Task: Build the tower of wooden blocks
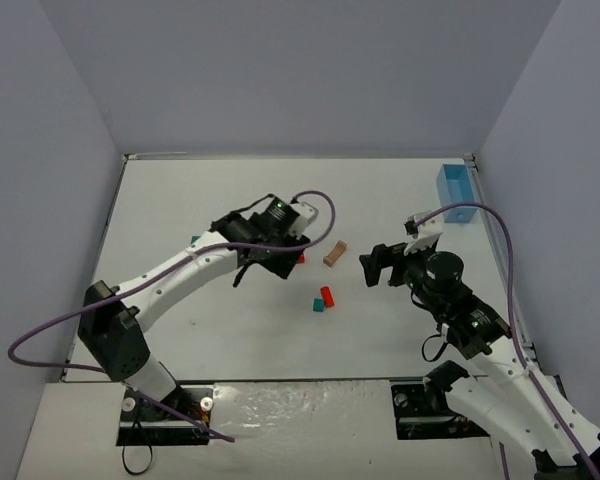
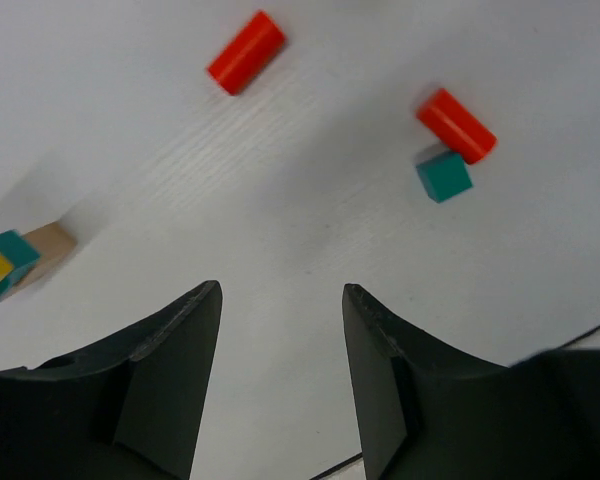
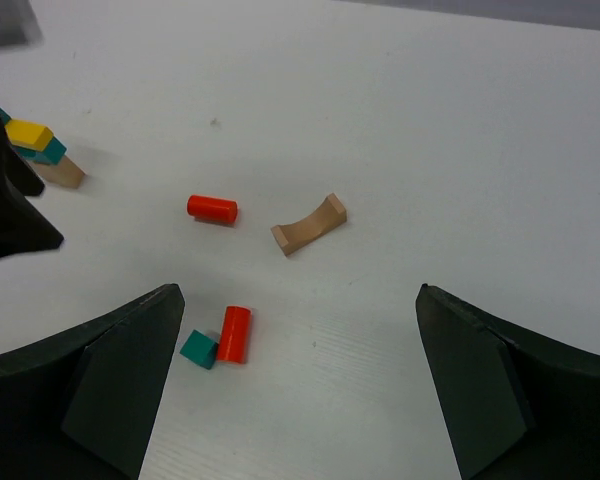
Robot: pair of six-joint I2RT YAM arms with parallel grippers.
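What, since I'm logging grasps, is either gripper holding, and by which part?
Nothing; the left gripper and the right gripper both stand open and empty.

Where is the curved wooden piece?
In the top view the curved piece lies on the table between the left gripper and the right gripper, a red cylinder just left of it.

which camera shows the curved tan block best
The right wrist view: the curved tan block lies close and unobstructed, so its arched shape is plain. The top external view shows it only as a small tan sliver near the left arm. The left wrist view does not show it.
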